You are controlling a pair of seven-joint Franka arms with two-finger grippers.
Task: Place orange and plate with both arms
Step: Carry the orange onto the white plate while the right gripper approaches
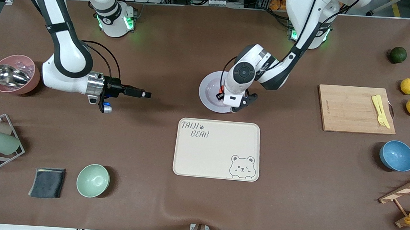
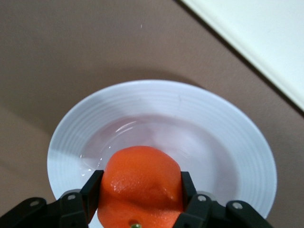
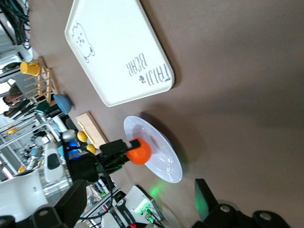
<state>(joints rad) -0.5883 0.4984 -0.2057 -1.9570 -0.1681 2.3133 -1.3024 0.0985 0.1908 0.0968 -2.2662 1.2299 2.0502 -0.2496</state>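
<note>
The left arm reached out from its base and bent down over the plate (image 1: 208,93), its wrist turned so the left pincer (image 2: 140,197) pointed at the dish. Its two fingers (image 2: 92,192) were clamped on the sides of the orange (image 2: 141,183), which hung just above the plate's shallow centre; whether the fruit touched the glaze could not be told. The plate itself lay flat on the brown worktop (image 1: 166,54), just beside the edge of the beige bear tray (image 1: 217,149) that lies farther from the front camera.

The right arm waited, its forearm stretched level above the worktop toward the middle of the table. The right pincer (image 1: 145,94) pointed at the plate from well apart, fingers wide open with nothing between them.

Of the containers, the tray carried nothing. A pink bowl (image 1: 30,81) at the right arm's end held a metal scoop (image 1: 9,75). The green bowl (image 1: 93,180) and the blue bowl (image 1: 397,156) held nothing. A wire rack (image 1: 10,144) held cups lying on their sides. A yellow fork (image 1: 380,111) lay on the wooden cutting board (image 1: 353,109).
</note>
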